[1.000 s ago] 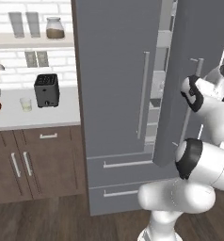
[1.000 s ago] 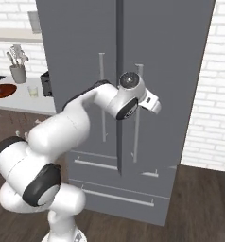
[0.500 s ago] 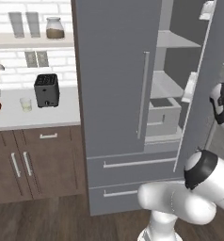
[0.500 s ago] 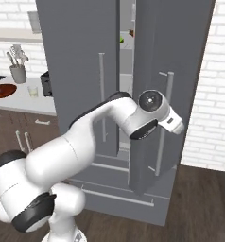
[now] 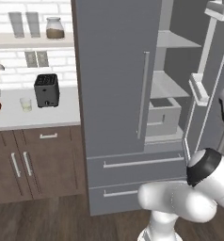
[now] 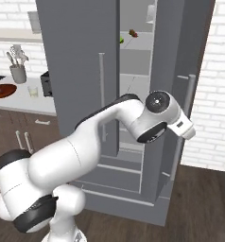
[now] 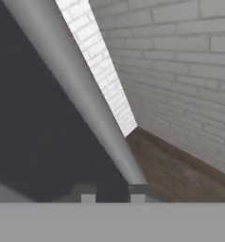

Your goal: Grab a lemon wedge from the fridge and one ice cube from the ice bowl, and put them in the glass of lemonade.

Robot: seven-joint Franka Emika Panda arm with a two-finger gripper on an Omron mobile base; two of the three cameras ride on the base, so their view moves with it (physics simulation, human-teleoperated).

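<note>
The tall flat grey fridge has two upper doors and two drawers below; its right door stands swung open, its left door is shut. Each door carries one long vertical silver bar handle. Inside, three pale shelves show in the left base view, with one grey box-shaped bin on the lowest. In the right base view one tiny yellow-green lemon wedge lies at the left edge of an upper shelf, with one small red item near it, further in.

The gripper sits at the open door's bar handle; its two pale grey fingertips rise on either side of the handle's lower end with a narrow gap, and whether they pinch the bar cannot be told.

On the white counter left of the fridge stand one black toaster, one small short clear glass of lemonade just beside it, and one round reddish-brown wooden ice bowl toward the counter's left edge. One grey utensil cup stands behind the bowl. The shelf above holds two taller clear glasses and one jar.
</note>
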